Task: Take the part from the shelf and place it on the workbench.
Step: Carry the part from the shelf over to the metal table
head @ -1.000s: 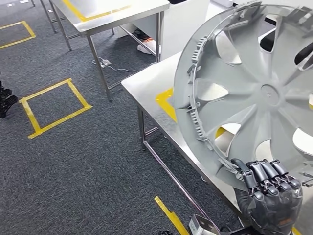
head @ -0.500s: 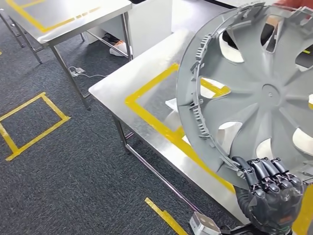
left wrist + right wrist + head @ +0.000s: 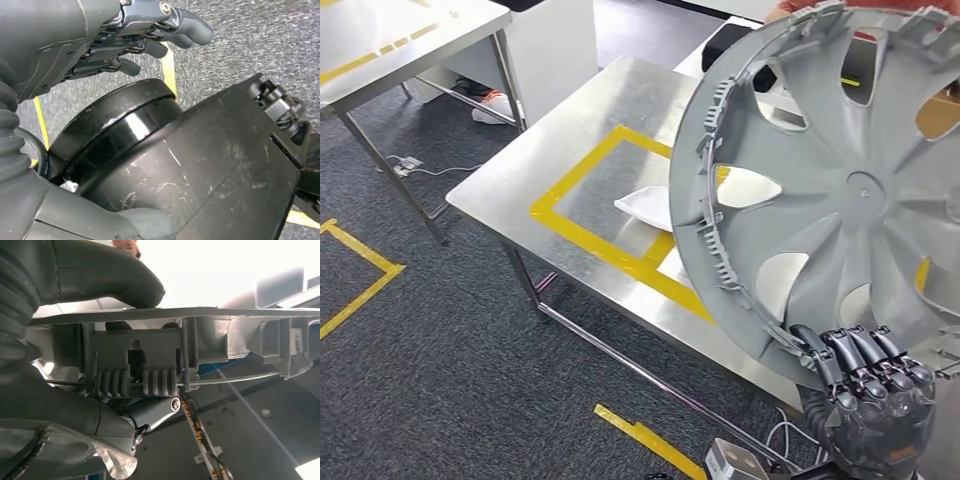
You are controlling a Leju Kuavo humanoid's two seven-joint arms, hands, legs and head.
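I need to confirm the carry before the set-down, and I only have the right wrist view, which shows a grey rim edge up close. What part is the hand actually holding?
Observer: A large grey wheel cover, gripped at its lower rim by the right hand and held upright.
Operator: Is the workbench near?
Observer: Yes, a steel workbench with a yellow tape rectangle lies just behind the cover.
Operator: Anything already on it?
Observer: A flat white object lies by the tape.
Operator: And the left hand?
Observer: The left hand holds nothing, fingers extended over the carpet.
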